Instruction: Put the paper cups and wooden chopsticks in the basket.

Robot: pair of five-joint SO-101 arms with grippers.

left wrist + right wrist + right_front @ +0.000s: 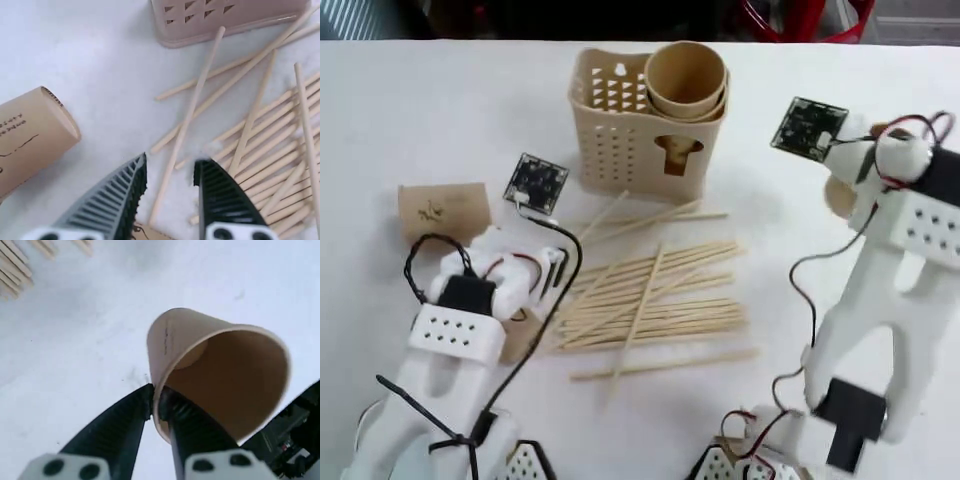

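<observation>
lying cup (443, 210) on its side at far left of table (420, 100), near left gripper (171, 161): jaws apart, nothing held, one stick seen btwn the tips at edge of the chopsticks (650, 300) pile mid-table. basket (620, 140) behind pile w/ stacked cups (685, 78) upright inside. right gripper (157, 392) pinched tight on rim of held cup (225, 380), to the basket's right.

White table (440, 110) under even light, soft shadows. Beyond the far edge it is dark, with a red frame (807, 33).
</observation>
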